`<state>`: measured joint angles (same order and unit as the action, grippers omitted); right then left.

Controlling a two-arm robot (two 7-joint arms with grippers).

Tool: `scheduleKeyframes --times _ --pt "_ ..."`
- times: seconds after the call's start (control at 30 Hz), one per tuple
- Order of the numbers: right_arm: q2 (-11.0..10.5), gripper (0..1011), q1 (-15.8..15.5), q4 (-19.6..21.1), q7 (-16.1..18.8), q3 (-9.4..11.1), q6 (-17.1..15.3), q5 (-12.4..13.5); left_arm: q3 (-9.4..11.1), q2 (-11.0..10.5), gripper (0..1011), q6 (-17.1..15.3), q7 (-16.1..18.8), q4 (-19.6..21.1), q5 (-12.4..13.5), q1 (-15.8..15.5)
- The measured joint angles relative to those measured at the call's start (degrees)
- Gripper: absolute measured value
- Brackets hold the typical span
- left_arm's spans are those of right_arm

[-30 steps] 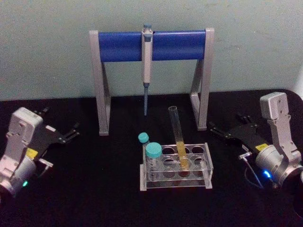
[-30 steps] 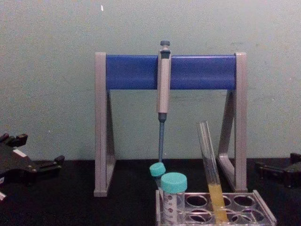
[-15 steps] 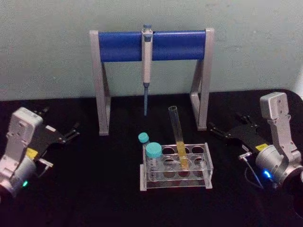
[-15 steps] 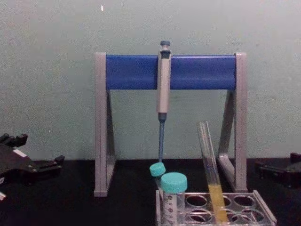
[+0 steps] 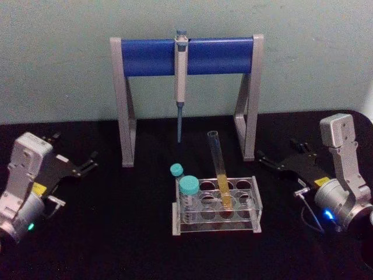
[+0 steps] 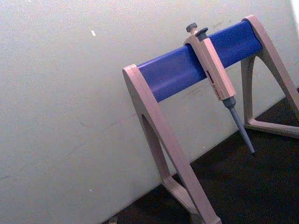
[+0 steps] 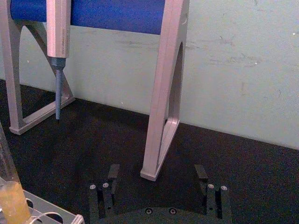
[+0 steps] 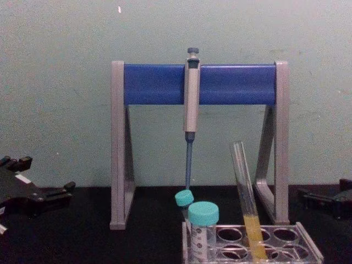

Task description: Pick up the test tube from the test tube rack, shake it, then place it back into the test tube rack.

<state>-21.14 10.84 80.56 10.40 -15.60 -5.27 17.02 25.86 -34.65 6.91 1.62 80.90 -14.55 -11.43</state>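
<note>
— Fingers first: how do they stand?

— Right gripper point(image 7: 156, 179): its two fingers point(image 7: 113, 171) are spread apart with nothing between them, low over the black tabletop point(image 5: 116, 233). It sits to the right of the rack point(image 5: 217, 205), well apart from it, pointing toward the stand point(image 5: 186, 87). In the right wrist view the stand's right leg is just beyond the gap.

— And the left one?

— Left gripper point(image 5: 78, 167) is to the left of the rack, also well apart and low over the tabletop. Its fingers are apart too and hold nothing; in the chest view it comes in at the left edge.

— Where is the tube?

— Tube point(image 5: 220, 175) is in the rack, in a hole of the front row, right of the middle. It leans, its open top tilted to the left and toward the stand. Yellow liquid fills its lower part. Neither gripper touches it.

— What else is in the rack?

— Two teal-capped vials point(image 5: 189, 195) at the rack's left end, one behind the other. The other holes look empty.

— Behind the rack?

— Stand with a blue bar on grey legs, against the wall. A pipette point(image 5: 180, 81) hangs from the bar's middle, tip down, clear of the tabletop and behind the rack.
</note>
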Motion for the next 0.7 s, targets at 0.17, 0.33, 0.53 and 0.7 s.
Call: scheduleKeyframes --times 0.17,0.33,0.53,0.7 --pt "0.00 1000 0.00 0.00 0.00 0.00 0.00 0.00 0.00 0.00 1001 0.00 0.00 0.00 0.00 0.00" --pt "0.00 1000 0.00 0.00 0.00 0.00 0.00 0.00 0.00 0.00 1001 0.00 0.00 0.00 0.00 0.00" --pt "0.00 1000 0.00 0.00 0.00 0.00 0.00 0.00 0.00 0.00 1001 0.00 0.00 0.00 0.00 0.00" --pt "0.00 1000 0.00 0.00 0.00 0.00 0.00 0.00 0.00 0.00 1001 0.00 0.00 0.00 0.00 0.00"
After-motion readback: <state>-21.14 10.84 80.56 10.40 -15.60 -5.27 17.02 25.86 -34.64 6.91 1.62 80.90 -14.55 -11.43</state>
